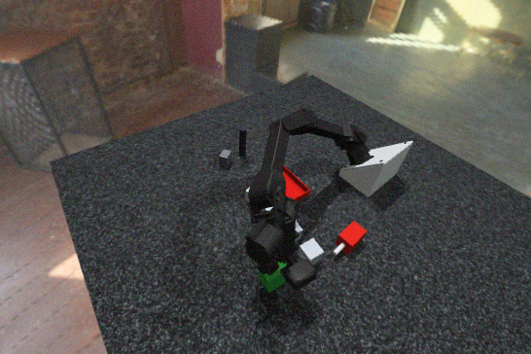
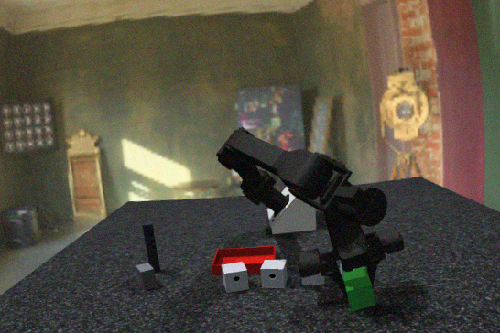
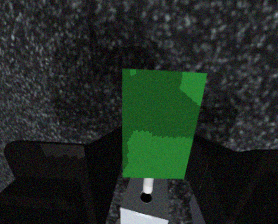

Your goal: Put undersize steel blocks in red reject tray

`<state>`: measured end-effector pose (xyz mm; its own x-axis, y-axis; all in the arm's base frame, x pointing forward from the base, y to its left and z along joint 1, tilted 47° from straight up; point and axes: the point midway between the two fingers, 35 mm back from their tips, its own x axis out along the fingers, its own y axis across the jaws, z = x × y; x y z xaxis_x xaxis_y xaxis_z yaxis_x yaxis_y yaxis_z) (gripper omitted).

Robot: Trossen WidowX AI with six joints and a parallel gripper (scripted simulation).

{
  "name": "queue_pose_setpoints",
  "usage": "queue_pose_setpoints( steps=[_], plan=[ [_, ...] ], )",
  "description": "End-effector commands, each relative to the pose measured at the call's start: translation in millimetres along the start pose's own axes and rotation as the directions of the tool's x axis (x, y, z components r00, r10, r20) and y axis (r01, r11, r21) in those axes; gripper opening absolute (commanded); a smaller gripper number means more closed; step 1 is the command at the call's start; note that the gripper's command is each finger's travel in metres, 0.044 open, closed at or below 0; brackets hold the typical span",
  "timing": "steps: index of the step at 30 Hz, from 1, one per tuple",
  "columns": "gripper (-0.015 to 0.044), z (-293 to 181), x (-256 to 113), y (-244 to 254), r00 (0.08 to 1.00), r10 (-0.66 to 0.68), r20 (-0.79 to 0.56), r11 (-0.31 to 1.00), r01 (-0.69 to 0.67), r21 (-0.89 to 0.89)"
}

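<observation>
My gripper (image 1: 282, 265) (image 2: 354, 260) (image 3: 150, 129) is shut on the green GO gauge (image 1: 272, 280) (image 2: 359, 291) (image 3: 155, 115). Its pale pin (image 3: 148, 186) points at the dark hole (image 3: 146, 197) of a steel block (image 3: 144, 216); the tip is at or just short of the hole, and I cannot tell whether it has entered. Two steel blocks (image 2: 234, 277) (image 2: 274, 274) stand in front of the red reject tray (image 1: 297, 188) (image 2: 244, 259). Another block (image 2: 313, 280) is partly behind a finger. In the top view, one block (image 1: 311, 250) shows beside the gripper; others are mostly hidden by the arm.
A red gauge (image 1: 352, 236) with a pale pin lies right of the blocks. A small grey block (image 1: 225, 159) (image 2: 146, 276) and a dark upright post (image 1: 242, 143) (image 2: 150, 248) stand left of the tray. A pale wedge-shaped stand (image 1: 376, 171) (image 2: 295, 218) is near the arm's base.
</observation>
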<state>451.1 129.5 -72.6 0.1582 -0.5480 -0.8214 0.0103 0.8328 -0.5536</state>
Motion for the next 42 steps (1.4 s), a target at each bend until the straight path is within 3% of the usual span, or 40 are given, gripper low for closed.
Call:
queue_pose_setpoints(
  steps=[1,14,19,42],
  plan=[
    [0.0,5.7,-3.2,0.5,1.0,0.002,0.013,1.0,-0.002,0.001],
    [0.0,9.4,-3.3,0.6,1.0,0.002,0.013,1.0,-0.002,0.002],
    [0.0,3.9,-34.9,6.6,1.0,0.0,0.0,1.0,0.0,0.001],
    [0.0,2.6,-38.4,-6.6,0.999,-0.027,-0.041,1.0,0.028,0.003]
  ],
)
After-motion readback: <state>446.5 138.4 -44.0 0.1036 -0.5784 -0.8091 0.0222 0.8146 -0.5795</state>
